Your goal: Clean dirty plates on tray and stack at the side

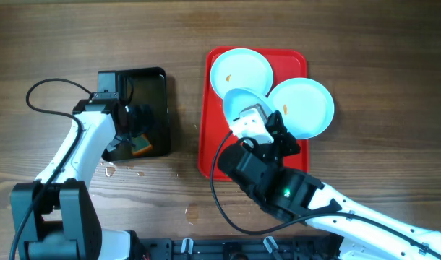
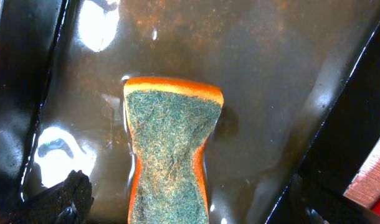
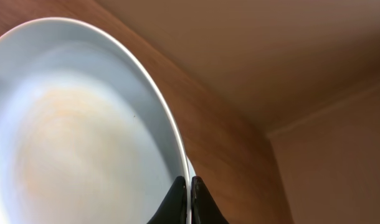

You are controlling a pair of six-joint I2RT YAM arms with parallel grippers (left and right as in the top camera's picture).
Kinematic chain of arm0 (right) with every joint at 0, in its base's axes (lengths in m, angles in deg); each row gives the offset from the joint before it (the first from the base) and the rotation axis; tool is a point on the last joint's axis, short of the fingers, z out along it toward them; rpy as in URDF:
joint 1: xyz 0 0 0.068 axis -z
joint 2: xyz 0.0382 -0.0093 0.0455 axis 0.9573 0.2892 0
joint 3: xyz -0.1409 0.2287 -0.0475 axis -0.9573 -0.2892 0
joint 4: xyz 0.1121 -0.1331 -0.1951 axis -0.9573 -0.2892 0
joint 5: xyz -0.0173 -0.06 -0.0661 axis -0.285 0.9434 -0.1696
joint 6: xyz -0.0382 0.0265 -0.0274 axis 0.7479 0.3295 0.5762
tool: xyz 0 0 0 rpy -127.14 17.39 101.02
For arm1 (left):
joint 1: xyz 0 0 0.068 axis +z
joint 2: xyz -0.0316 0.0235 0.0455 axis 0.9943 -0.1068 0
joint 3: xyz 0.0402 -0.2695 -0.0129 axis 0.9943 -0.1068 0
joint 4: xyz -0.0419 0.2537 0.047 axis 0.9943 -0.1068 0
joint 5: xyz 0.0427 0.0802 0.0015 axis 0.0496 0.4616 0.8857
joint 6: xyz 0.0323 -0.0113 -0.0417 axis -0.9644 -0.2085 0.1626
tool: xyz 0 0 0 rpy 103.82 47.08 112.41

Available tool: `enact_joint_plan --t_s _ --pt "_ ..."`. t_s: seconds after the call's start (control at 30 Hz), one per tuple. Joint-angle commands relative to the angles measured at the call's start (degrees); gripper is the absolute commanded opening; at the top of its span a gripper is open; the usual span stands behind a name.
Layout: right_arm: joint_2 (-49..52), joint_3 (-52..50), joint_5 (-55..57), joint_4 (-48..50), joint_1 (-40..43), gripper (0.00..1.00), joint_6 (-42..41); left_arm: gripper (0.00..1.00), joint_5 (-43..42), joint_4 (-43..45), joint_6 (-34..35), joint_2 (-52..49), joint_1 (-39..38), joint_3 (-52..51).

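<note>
Red on the tray (image 1: pixel 204 144); pale blue on the far-edge plate (image 1: pixel 241 71), the right-edge plate (image 1: pixel 307 108) and the tilted plate (image 3: pixel 84 155), each smudged faint orange. Glossy black on the smaller tray (image 1: pixel 152 94), orange with a mottled green face on the sponge (image 2: pixel 171 143). Brown wood grain across the table (image 1: pixel 350 29).

Three pale-blue plates (image 1: pixel 241 71) over the red tray (image 1: pixel 209 139), one tilted up.

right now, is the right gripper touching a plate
Touching. The right wrist view shows the right gripper pinched shut on the rim of the plate, one finger on each face.
</note>
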Motion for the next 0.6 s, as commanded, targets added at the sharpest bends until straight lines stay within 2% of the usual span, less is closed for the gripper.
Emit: enact_joint_plan --t_s 0.0,0.03,0.07,0.1,0.13,0.17,0.2,0.27,0.3,0.37,0.43,0.47,0.5,0.53,0.57 --pt "0.02 -0.04 5.05 1.07 -0.07 0.04 5.25 1.00 -0.50 0.17 -0.09 -0.22 0.31 -0.02" --pt "0.04 -0.04 6.58 1.90 0.72 0.04 1.86 1.00 -0.50 0.20 -0.09 -0.22 0.31 -0.02" --pt "-0.09 -0.02 2.36 3.04 0.85 0.04 2.38 1.00 -0.50 0.17 -0.09 -0.22 0.31 -0.02" --pt "-0.09 -0.02 -2.01 3.08 0.28 0.04 7.65 1.00 -0.50 0.17 -0.09 -0.22 0.31 -0.02" --pt "0.15 -0.04 -1.05 2.75 -0.15 0.04 10.01 1.00 -0.50 0.20 -0.09 -0.22 0.31 -0.02" --pt "0.35 -0.04 4.11 2.78 0.39 0.04 6.91 1.00 -0.50 0.20 -0.09 -0.22 0.31 -0.02" --pt "0.33 -0.02 4.22 2.99 1.64 0.04 2.43 1.00 -0.50 0.17 -0.09 -0.22 0.31 -0.02" --pt "0.13 -0.02 -3.30 2.29 0.74 0.04 9.64 1.00 -0.50 0.20 -0.09 -0.22 0.31 -0.02" --pt "0.24 -0.09 -1.36 2.03 0.15 0.04 11.21 1.00 -0.50 0.17 -0.09 -0.22 0.31 -0.02" --pt "0.35 -0.09 6.12 2.69 1.03 0.04 3.06 1.00 -0.50 0.17 -0.09 -0.22 0.31 -0.02" --pt "0.31 -0.07 -3.45 2.51 0.02 0.04 8.70 1.00 -0.50 0.17 -0.09 -0.22 0.31 -0.02" --pt "0.48 -0.09 -1.09 1.81 -0.31 0.04 8.41 1.00 -0.50 0.17 -0.09 -0.22 0.31 -0.02" --pt "0.44 -0.09 3.58 1.86 0.57 0.04 2.40 1.00 -0.50 0.17 -0.09 -0.22 0.31 -0.02" --pt "0.37 -0.07 1.33 2.25 0.76 0.04 1.14 1.00 -0.48 0.17 -0.09 -0.22 0.31 -0.02" --pt "0.35 -0.09 -5.11 2.01 0.33 0.05 6.75 1.00 -0.50 0.20 -0.09 -0.22 0.31 -0.02"
